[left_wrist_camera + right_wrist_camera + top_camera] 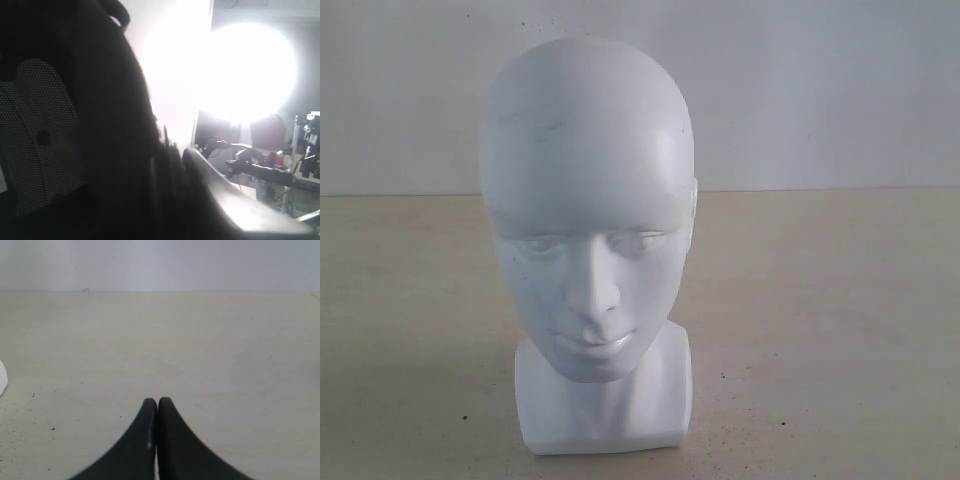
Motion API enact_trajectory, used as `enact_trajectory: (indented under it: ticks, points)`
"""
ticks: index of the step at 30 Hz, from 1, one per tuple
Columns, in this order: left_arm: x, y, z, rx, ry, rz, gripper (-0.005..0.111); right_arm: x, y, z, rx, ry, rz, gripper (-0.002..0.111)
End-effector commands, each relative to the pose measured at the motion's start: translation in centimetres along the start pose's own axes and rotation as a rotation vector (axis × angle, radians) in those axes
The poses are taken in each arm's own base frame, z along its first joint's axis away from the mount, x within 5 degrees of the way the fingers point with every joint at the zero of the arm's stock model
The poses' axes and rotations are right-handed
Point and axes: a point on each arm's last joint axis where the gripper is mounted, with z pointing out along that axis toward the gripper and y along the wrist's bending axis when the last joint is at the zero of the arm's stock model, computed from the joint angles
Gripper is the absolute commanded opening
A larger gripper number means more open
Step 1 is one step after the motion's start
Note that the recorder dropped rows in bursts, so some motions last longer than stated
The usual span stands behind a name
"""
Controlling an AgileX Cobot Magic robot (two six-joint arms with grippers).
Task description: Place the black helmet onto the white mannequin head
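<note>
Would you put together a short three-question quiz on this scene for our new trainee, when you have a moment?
1. Fill in: the black helmet fills much of the ___ wrist view.
2. True or false: the white mannequin head already wears the helmet.
3. The right gripper is: A) wide open, B) shut on nothing, C) shut on a strap.
Key: 1 left; 2 false; 3 B.

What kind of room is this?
Probably a robot lab: the white mannequin head stands on a plain table, and the left wrist view shows a bright lamp and cluttered equipment.
</note>
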Motion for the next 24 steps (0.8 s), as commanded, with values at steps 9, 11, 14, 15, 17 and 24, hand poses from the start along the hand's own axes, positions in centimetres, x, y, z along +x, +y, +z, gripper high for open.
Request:
enact_trajectory:
  ticks: [9, 11, 14, 15, 17, 24]
  points:
    - [-2.4, -2.0, 1.7, -0.451, -0.150, -0.018, 0.005, -0.1, 0.0, 0.0, 0.003, -0.010, -0.005, 0.000]
    - [-2.8, -2.6, 2.0, -0.422, -0.235, -0.048, 0.005, -0.1, 0.0, 0.0, 0.003, -0.010, -0.005, 0.000]
    - [-3.0, -3.9, 2.7, -0.321, -0.335, -0.066, 0.005, -0.1, 0.0, 0.0, 0.003, -0.010, -0.005, 0.000]
    - [-2.8, -4.1, 3.0, -0.276, -0.372, -0.105, 0.005, -0.1, 0.0, 0.0, 0.003, -0.010, -0.005, 0.000]
    - [-2.7, -4.2, 3.3, -0.216, -0.444, -0.156, 0.005, -0.1, 0.0, 0.0, 0.003, -0.010, -0.005, 0.000]
    - [-1.0, -4.2, 4.3, -0.100, -0.478, -0.268, 0.005, -0.1, 0.0, 0.0, 0.003, -0.010, -0.005, 0.000]
